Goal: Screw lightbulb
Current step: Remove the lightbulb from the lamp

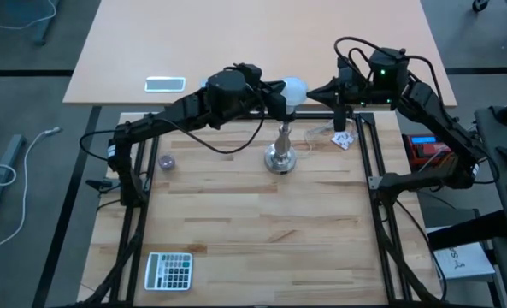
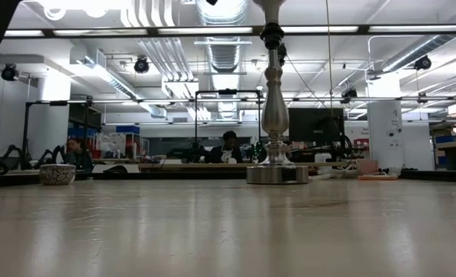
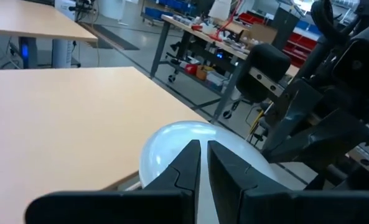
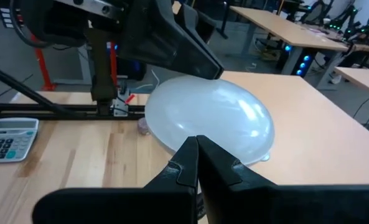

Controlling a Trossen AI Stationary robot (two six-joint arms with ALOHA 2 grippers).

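Observation:
The white lightbulb [image 1: 296, 86] sits over the top of the silver stand [image 1: 280, 156], which rests on its round base near the table's far edge. The bulb's screw base is hidden. In the low view only the stand's stem [image 2: 275, 115] and base show. My left gripper [image 1: 283, 92] reaches in from the table's left, shut, its tips at the globe [image 3: 165, 146]. My right gripper [image 1: 315, 91] comes from the right, shut, its tips at the opposite side of the globe [image 4: 215, 118]. My left gripper lays its shut fingertips [image 4: 193, 59] against the globe's upper left side, coming nearly level from the table's left. Nothing is pinched between the fingers. The bulb stays on top of the stand. My right gripper sets its shut fingertips [image 4: 187, 155] against the globe's right side [image 4: 234, 146], coming nearly level from the table's right. The fingers hold nothing between them. The exact spot of touch is covered by the fingers themselves.
A calculator [image 1: 168, 270] lies at the near left corner. A small round speckled thing [image 1: 167, 161] sits at the left. A small packet [image 1: 344, 139] lies right of the stand. A phone [image 1: 165, 83] lies on the table beyond. Bare wood stretches between the stand and the near edge.

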